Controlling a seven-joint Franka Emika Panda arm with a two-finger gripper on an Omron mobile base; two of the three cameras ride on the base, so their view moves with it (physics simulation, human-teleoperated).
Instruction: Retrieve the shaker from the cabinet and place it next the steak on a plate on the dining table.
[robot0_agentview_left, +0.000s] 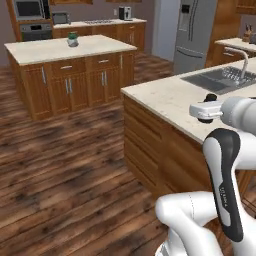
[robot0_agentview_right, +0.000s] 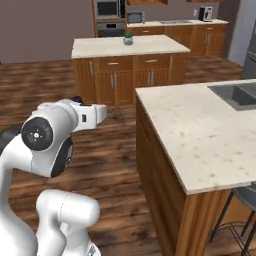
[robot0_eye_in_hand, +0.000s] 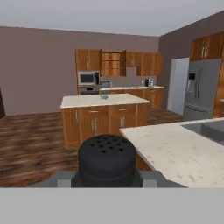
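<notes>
The black shaker (robot0_eye_in_hand: 107, 159) sits close in the hand view, its round holed top facing me. My gripper (robot0_eye_in_hand: 107, 180) is shut on the shaker, with a grey finger on each side of it. From the base views the hand (robot0_agentview_left: 197, 111) (robot0_agentview_right: 99, 114) hovers beside the corner of the dining table (robot0_agentview_left: 165, 95) (robot0_agentview_right: 200, 135), well above the height of its beige stone top (robot0_eye_in_hand: 175, 151). The open-fronted wooden cabinet (robot0_eye_in_hand: 111, 64) is far off on the back wall. The steak and the plate are out of view.
A grey sink (robot0_agentview_left: 217, 77) (robot0_agentview_right: 239, 95) is set into the dining table. A smaller island (robot0_agentview_left: 70, 50) (robot0_agentview_right: 127, 47) with a small pot on it stands across the wooden floor. A steel fridge (robot0_agentview_left: 195, 30) stands at the back and a stool (robot0_agentview_right: 245, 197) by the table.
</notes>
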